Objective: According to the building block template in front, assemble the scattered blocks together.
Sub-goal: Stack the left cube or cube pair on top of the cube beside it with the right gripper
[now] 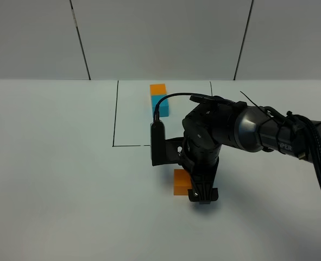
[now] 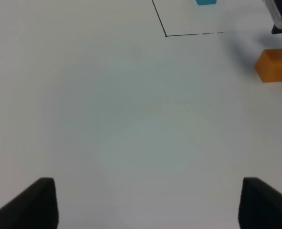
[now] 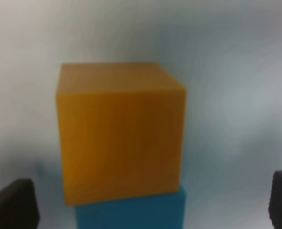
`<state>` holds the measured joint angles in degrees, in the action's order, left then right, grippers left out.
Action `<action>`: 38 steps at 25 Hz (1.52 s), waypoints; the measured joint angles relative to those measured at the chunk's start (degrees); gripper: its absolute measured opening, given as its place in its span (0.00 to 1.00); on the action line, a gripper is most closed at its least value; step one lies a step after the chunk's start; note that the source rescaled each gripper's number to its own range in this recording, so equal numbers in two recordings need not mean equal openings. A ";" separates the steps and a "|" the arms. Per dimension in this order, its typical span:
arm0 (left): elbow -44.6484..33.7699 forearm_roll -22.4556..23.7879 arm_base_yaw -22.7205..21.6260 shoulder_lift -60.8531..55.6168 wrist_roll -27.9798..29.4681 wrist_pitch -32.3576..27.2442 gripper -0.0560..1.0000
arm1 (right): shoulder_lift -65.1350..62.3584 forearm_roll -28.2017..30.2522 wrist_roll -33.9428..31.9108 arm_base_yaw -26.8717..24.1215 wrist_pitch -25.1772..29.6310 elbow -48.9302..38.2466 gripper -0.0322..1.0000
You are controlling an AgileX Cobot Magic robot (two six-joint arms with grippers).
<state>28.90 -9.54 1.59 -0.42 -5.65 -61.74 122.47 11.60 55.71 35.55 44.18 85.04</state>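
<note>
the building block template (image 1: 159,99) lies at the far side of the worktop (image 1: 51,179), inside a thin black outline (image 1: 116,117) drawn on it, its orange half toward the back wall and its cyan half toward the camera. nearer than that outline, and just outside its near line, sits the loose orange cube (image 1: 180,181). the right arm (image 1: 241,128) reaches in from the right and bends down so that the right gripper (image 1: 202,194) hangs just beside this cube, hiding whatever is next to it in the high view. the right wrist view, somewhat blurred, shows the orange cube pressed face to face against the cyan cube (image 3: 131,212), the cyan one nearer the wrist. the two dark fingertips (image 3: 13,204) stand wide apart at the edges of that view, clear of both cubes and clamping nothing. the left gripper (image 2: 148,205) is also spread apart, with bare worktop between its fingers, well away from the cubes; its wrist view catches the orange cube off to one side with a sliver of cyan at the picture's edge.
</note>
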 joint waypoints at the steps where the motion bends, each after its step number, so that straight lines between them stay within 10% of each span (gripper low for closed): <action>1: 0.00 0.00 0.00 0.00 0.00 0.00 0.74 | 0.00 0.01 0.19 0.00 -0.05 0.00 0.92; 17: 0.00 0.02 0.00 0.00 0.00 0.00 0.74 | 2.16 -6.11 0.77 0.13 0.09 0.16 0.82; 25: 0.00 0.02 0.00 0.00 0.00 0.00 0.74 | 2.76 -6.71 0.77 0.59 0.50 0.16 0.52; 32: 0.00 0.02 0.00 0.00 0.00 0.00 0.74 | 3.04 -6.71 0.77 0.66 1.08 0.20 0.05; 38: 0.00 0.02 0.00 0.00 0.00 0.00 0.74 | 3.05 -6.58 -0.87 0.67 0.49 0.20 0.04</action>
<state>28.90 -9.52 1.59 -0.42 -5.65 -61.74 125.51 5.02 54.84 36.22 44.68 85.24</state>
